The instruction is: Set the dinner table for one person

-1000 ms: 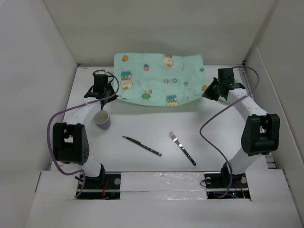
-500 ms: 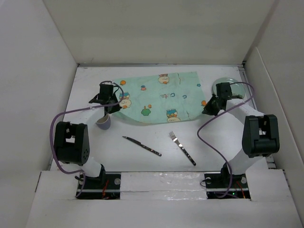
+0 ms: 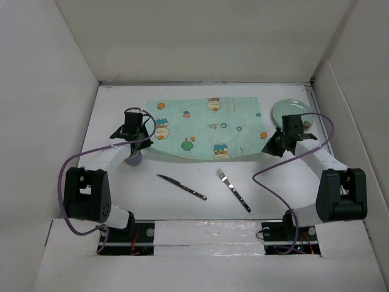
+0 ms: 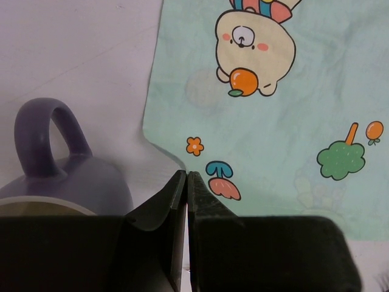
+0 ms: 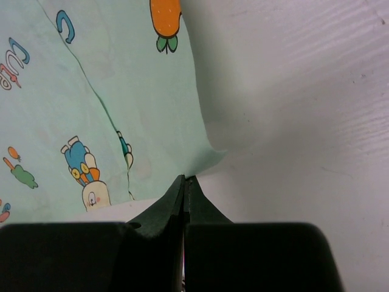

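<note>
Pinching the near corners of the placemat, left gripper and right gripper are both clamped on it; mug just beside left, plate behind right.

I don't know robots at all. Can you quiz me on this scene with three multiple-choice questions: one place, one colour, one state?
1. Seen from above, on which side of the knife does the fork lie? A) left B) right C) across it
2. What colour is the mug? A) red B) purple C) yellow
3. What is the right gripper doing? A) standing wide open B) gripping the fork C) shut on a corner of the placemat
Answers: 1 B, the fork lies apart, to the knife's right; 2 B, the left wrist view shows its purple handle; 3 C, it pinches the placemat's corner.
</note>
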Controlling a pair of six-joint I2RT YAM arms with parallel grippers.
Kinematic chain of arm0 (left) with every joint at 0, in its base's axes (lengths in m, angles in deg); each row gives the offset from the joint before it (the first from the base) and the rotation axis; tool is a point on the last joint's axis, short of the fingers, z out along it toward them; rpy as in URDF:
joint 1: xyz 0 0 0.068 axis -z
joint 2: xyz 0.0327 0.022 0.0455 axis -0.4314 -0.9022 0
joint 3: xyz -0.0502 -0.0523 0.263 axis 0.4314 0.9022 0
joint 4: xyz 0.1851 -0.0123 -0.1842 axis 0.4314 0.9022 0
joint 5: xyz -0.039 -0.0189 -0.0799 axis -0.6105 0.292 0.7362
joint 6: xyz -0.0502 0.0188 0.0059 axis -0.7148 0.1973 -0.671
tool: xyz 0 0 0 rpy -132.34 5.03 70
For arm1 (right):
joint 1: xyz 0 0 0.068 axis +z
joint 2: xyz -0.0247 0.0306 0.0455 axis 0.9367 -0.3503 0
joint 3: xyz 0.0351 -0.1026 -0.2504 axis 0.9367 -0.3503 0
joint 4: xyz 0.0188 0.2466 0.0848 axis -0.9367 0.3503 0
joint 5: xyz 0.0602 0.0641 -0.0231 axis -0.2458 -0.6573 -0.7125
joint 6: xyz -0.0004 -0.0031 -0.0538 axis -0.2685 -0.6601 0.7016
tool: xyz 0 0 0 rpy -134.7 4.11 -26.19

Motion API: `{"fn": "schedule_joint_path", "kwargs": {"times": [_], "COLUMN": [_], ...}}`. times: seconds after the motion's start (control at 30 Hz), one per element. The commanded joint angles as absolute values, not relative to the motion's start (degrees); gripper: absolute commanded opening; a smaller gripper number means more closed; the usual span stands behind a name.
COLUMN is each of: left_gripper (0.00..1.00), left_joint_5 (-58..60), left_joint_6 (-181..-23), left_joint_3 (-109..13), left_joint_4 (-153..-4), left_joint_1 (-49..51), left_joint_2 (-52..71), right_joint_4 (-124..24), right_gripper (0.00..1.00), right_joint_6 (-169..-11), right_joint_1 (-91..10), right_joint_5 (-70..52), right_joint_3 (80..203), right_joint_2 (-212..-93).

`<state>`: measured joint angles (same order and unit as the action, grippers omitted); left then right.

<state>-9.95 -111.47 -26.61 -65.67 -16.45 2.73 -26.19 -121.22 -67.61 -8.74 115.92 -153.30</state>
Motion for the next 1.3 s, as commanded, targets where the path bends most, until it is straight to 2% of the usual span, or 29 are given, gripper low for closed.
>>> {"fn": "schedule_joint_path", "kwargs": {"times": [0.0, 0.17, 0.2, 0.27, 0.3, 0.33, 0.43, 0.5, 0.6, 0.77, 0.9, 1.03, 1.27], "left_gripper": [0.00, 0.00, 0.00, 0.04, 0.10, 0.21, 0.37, 0.40, 0.41, 0.34, 0.32, 0.32, 0.31], "left_joint_5": [-11.0, -10.7, -10.6, -9.8, -9.6, -9.4, -8.6, -8.0, -4.7, 4.1, 10.5, 13.4, 14.7], "left_joint_6": [-110.9, -110.9, -111.0, -111.0, -111.1, -111.2, -111.3, -111.3, -110.9, -111.3, -112.7, -113.2, -113.6], "left_joint_3": [-25.4, -24.7, -24.7, -25.1, -25.4, -26.0, -27.7, -30.5, -35.1, -40.8, -42.2, -41.7, -40.6], "left_joint_4": [-64.3, -63.9, -63.9, -63.9, -63.7, -63.6, -62.9, -62.0, -61.3, -63.6, -67.8, -69.6, -70.8], "left_joint_1": [-16.6, -16.6, -16.6, -16.6, -16.6, -16.6, -16.6, -16.6, -16.6, -16.6, -16.6, -16.6, -16.6], "left_joint_2": [5.2, 5.9, 5.8, 5.6, 5.8, 6.4, 8.5, 9.3, 10.3, 10.5, 9.2, 8.5, 8.6], "right_joint_4": [-24.5, -24.1, -24.0, -23.7, -23.5, -23.1, -21.5, -21.5, -23.9, -30.8, -34.1, -35.3, -34.5], "right_gripper": [0.00, 0.00, 0.03, 0.12, 0.23, 0.29, 0.41, 0.51, 0.61, 0.64, 0.65, 0.64, 0.60], "right_joint_6": [-120.3, -120.4, -120.5, -120.8, -120.9, -121.1, -122.3, -122.9, -125.3, -133.3, -138.0, -142.5, -149.1], "right_joint_1": [-67.8, -67.8, -68.3, -68.4, -68.4, -68.4, -68.4, -69.1, -72.9, -84.6, -91.6, -93.8, -93.8], "right_joint_5": [-9.2, -8.6, -8.3, -8.1, -8.0, -8.5, -8.2, -7.6, -5.3, -7.3, -9.5, -9.8, -8.5], "right_joint_3": [113.8, 112.0, 112.0, 112.5, 113.8, 114.7, 119.7, 123.3, 125.6, 125.7, 127.1, 131.0, 135.0], "right_joint_2": [-151.3, -150.3, -150.2, -149.9, -149.7, -149.5, -147.7, -146.6, -147.4, -154.3, -161.7, -169.6, -176.8]}}
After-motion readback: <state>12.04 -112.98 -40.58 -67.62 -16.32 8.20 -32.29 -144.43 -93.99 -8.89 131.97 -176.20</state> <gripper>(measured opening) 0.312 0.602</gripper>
